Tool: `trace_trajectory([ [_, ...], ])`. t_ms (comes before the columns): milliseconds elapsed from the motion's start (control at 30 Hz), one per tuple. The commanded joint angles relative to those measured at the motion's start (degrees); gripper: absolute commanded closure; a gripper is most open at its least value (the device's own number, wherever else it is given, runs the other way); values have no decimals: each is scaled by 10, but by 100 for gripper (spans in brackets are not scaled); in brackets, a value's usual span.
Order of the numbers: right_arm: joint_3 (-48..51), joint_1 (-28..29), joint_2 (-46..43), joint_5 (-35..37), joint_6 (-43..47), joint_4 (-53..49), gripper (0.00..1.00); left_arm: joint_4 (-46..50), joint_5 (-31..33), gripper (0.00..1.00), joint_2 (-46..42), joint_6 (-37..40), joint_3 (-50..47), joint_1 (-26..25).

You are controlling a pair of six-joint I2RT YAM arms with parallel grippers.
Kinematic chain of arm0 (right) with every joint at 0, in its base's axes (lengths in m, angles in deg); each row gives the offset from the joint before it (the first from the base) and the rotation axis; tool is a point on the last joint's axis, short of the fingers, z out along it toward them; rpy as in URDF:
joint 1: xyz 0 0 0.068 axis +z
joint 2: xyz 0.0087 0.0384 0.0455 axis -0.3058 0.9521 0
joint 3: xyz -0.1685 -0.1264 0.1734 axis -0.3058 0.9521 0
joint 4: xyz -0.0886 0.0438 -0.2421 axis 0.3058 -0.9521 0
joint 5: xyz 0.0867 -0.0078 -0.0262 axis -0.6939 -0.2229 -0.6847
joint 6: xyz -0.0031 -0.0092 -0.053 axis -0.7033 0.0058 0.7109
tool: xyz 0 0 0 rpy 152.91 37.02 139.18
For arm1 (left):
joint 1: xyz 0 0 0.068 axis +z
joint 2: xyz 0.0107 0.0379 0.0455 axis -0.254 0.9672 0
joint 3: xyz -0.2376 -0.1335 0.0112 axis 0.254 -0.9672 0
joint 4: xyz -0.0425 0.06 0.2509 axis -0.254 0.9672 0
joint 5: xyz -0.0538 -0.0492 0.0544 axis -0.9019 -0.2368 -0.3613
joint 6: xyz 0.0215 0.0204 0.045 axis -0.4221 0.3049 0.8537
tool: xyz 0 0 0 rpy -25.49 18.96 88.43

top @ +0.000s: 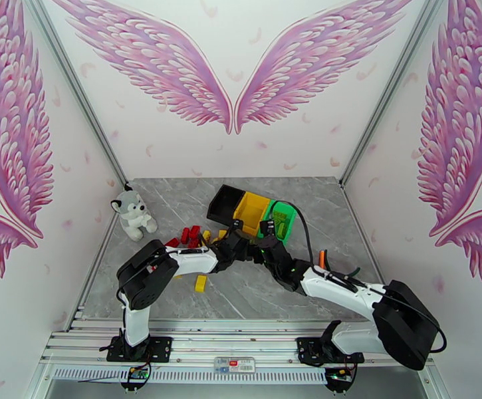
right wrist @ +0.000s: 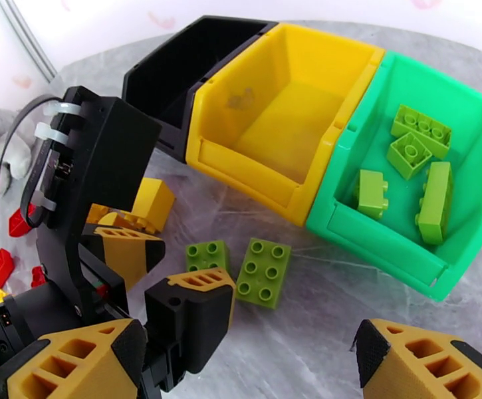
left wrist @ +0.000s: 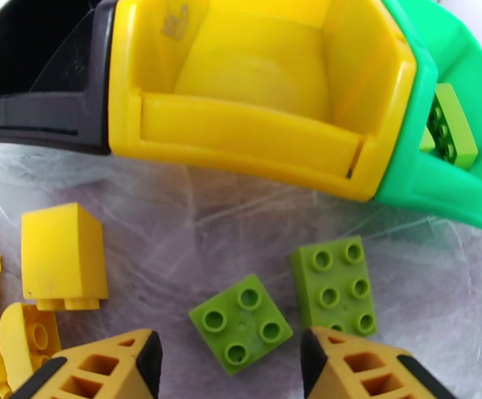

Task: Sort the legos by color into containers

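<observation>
Flanking green lego (left wrist: 241,322), left fingers (left wrist: 101,367), gaps beside.

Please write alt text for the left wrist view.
The open left gripper straddles a square green brick on the grey table. A longer green brick and yellow bricks lie nearby; black, yellow and green bins stand behind.

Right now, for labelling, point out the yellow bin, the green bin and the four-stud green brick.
yellow bin (left wrist: 241,137): left wrist view, front wall.
green bin (right wrist: 380,244): right wrist view, front wall.
four-stud green brick (left wrist: 241,322): left wrist view, studded top.
</observation>
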State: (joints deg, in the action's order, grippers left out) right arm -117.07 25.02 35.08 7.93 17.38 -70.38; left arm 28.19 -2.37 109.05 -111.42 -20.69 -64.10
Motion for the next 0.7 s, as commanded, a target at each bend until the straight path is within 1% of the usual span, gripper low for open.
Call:
trace_trajectory([
  [0,17,5,-24,4,6,17,9,12,18,39,10,-4,29,2],
  [200,39,6,-53,6,1,19,9,19,9,39,25,-4,48,14],
  [400,40,4,-103,56,-3,-31,0,10,-2,43,41,-8,48,24],
  [533,44,-4,-134,87,-11,-63,1,9,-9,45,56,-9,56,26],
  [667,61,-5,-164,75,-16,-55,1,8,-12,49,59,-8,56,26],
])
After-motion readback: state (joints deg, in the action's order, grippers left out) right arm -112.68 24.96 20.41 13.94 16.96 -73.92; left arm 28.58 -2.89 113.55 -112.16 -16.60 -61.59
